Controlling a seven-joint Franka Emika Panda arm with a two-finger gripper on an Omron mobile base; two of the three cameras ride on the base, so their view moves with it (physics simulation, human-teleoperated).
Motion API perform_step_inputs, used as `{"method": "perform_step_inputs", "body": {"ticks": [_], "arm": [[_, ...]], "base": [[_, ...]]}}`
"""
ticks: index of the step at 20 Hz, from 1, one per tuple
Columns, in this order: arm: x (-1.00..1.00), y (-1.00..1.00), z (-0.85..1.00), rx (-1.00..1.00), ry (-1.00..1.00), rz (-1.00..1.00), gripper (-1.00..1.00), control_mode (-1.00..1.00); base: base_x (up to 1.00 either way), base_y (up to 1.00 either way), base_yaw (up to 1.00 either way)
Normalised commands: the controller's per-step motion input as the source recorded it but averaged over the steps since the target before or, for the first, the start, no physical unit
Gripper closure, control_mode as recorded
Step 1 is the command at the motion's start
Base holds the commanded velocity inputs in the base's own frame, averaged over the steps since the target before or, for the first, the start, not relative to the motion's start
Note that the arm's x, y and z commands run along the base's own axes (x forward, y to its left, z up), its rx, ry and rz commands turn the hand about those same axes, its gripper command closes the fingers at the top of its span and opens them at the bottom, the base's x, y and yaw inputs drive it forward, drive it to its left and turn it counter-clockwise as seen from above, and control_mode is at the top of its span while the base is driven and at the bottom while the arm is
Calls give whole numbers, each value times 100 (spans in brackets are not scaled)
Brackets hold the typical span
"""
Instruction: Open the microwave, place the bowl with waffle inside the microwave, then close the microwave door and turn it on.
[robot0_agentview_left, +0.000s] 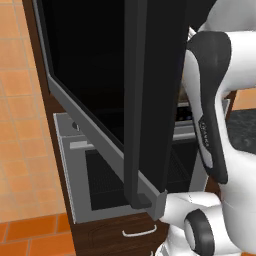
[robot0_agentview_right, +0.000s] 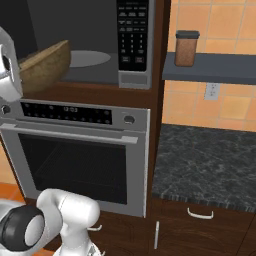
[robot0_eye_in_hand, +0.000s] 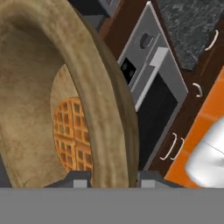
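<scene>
The microwave stands open, its grey cavity and round turntable showing beside the black keypad. The microwave door is swung out toward me, its dark vertical bar handle on the near edge. The tan bowl hangs tilted at the left of the cavity mouth, over its front edge. In the hand view my gripper is shut on the bowl's thick rim, one finger tip on each side. The golden waffle lies against the bowl's bottom.
Below the microwave is the grey oven with a bar handle. To its right run a dark stone counter over drawers, and a shelf holding a brown jar. My arm stands close beside the open door.
</scene>
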Motion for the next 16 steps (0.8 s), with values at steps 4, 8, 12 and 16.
{"method": "perform_step_inputs", "body": {"ticks": [4,8,12,16], "arm": [[99,28,-10,10,-27,-16,100,-100],[100,16,-14,11,-22,-10,100,-100],[100,0,-6,17,-8,0,100,-100],[100,0,31,18,12,0,100,-100]], "base": [[0,0,0],[0,0,0],[0,0,0],[0,0,0]]}}
